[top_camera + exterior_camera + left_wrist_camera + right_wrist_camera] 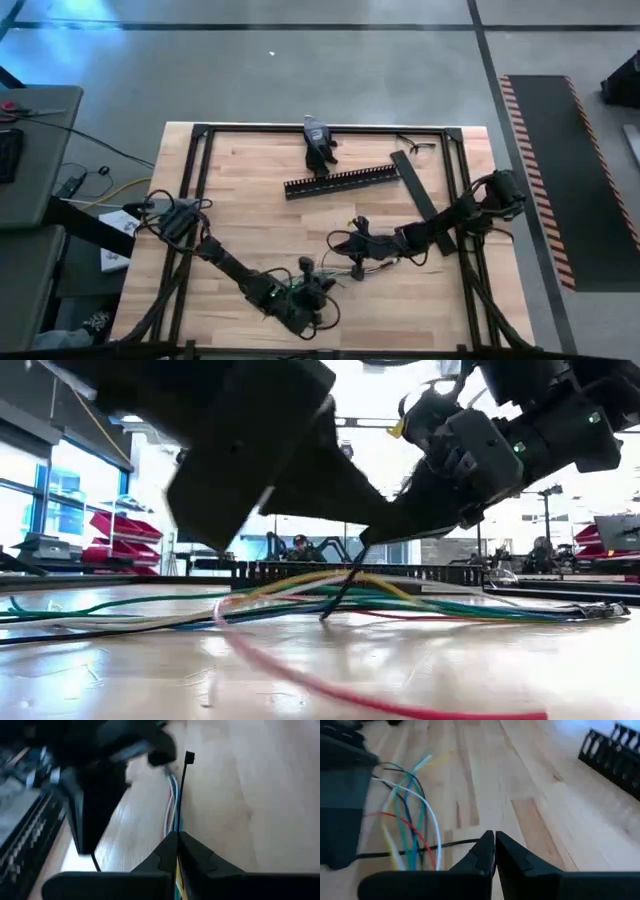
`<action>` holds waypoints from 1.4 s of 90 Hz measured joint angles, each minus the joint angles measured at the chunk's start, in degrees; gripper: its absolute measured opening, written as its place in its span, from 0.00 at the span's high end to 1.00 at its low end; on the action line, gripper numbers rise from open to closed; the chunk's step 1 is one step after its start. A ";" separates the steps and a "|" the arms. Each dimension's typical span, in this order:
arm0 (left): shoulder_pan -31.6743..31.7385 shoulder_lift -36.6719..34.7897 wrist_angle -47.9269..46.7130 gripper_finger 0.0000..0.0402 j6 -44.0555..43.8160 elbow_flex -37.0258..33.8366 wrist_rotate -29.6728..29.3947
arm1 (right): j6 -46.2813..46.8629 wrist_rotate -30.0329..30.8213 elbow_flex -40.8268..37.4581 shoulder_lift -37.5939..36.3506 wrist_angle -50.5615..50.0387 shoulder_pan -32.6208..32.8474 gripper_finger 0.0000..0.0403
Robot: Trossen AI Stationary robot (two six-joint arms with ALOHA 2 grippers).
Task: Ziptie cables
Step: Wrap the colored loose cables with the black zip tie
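Observation:
The cables (172, 802) are thin wires in white, blue, green, red and yellow; they lie slack on the wooden table (250, 200) near its front middle (300, 595). A thin black zip tie (183, 790) runs alongside them, its head (189, 756) free. My left gripper (318, 284) is shut on the zip tie. My right gripper (353, 262) stands close beyond it, shut (494, 837) on a thin black strip (455, 843) that crosses the loose wire ends (410, 820). My left gripper pinches the zip tie (174, 827) between its two fingertips, fingers lying along the wires. The wires lead away low over the table. My right gripper pinches the black strip at one end (479, 840), low over the table. The strip runs level from the fingertips across the wires toward my left gripper.
A long black comb-edged duct (340, 182) lies at the table's far middle, with a flat black lid strip (420, 200) slanting to its right. A dark hand tool (320, 145) lies by the far edge. Black frame rails (195, 170) border the table.

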 joint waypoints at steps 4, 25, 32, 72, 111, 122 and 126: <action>-0.54 -0.67 0.02 1.00 -1.87 -0.07 -1.77 | -1.73 -0.02 0.46 0.00 0.85 -0.02 1.00; -1.23 -1.55 0.02 1.00 -17.26 -3.12 -3.81 | -10.38 -4.91 5.52 0.00 -2.15 -0.59 1.00; -1.19 -1.75 -1.05 1.00 -21.92 -3.75 -4.05 | -12.75 -5.13 6.57 0.00 -4.36 -0.41 1.00; -1.30 -1.72 2.05 1.00 -25.24 -6.59 -1.42 | -19.40 9.87 6.88 0.00 -7.90 3.88 1.00; -0.52 -1.75 7.19 1.00 -26.08 -6.57 -5.82 | -28.91 3.56 12.42 0.02 -12.63 1.89 1.00; -0.64 -2.18 6.91 1.00 -28.03 -6.55 -6.27 | -31.38 0.80 12.42 0.18 -13.22 1.01 1.00; -0.66 -2.28 6.71 1.00 -28.61 -6.55 -6.58 | -31.68 -0.61 12.42 0.51 -13.21 0.81 1.00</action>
